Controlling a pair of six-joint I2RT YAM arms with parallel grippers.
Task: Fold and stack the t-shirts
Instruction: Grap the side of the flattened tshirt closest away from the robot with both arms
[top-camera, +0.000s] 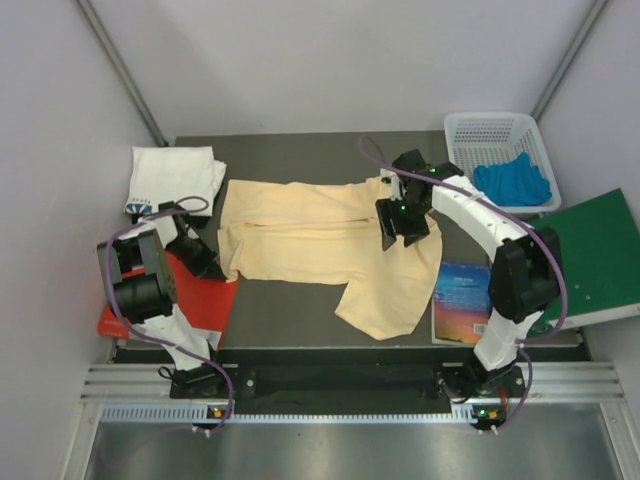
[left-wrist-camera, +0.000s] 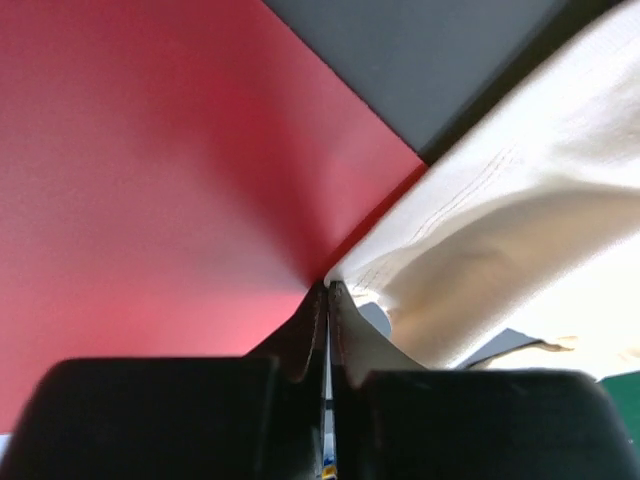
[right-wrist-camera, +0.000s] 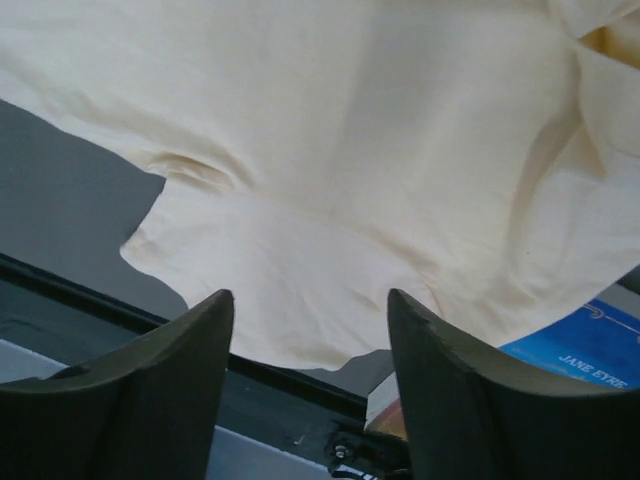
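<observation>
Beyond my left gripper the white t-shirt lies folded. Those fingers, pressed together over a red folder, meet the hem of the peach t-shirt, which sprawls half-folded. My right gripper hovers spread above it, with a blue book just beside. Folding and stacking remain.

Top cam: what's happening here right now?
Two arms are working on a pale peach-yellow cloth t-shirt, which lies partly folded on the dark table. The left gripper is closed right at the shirt's left edge, over a red flat folder; whether it pinches cloth is unclear. The right gripper hovers open above the shirt's right side, holding nothing. A white folded t-shirt lies at the back left, so stacking is not yet done.
</observation>
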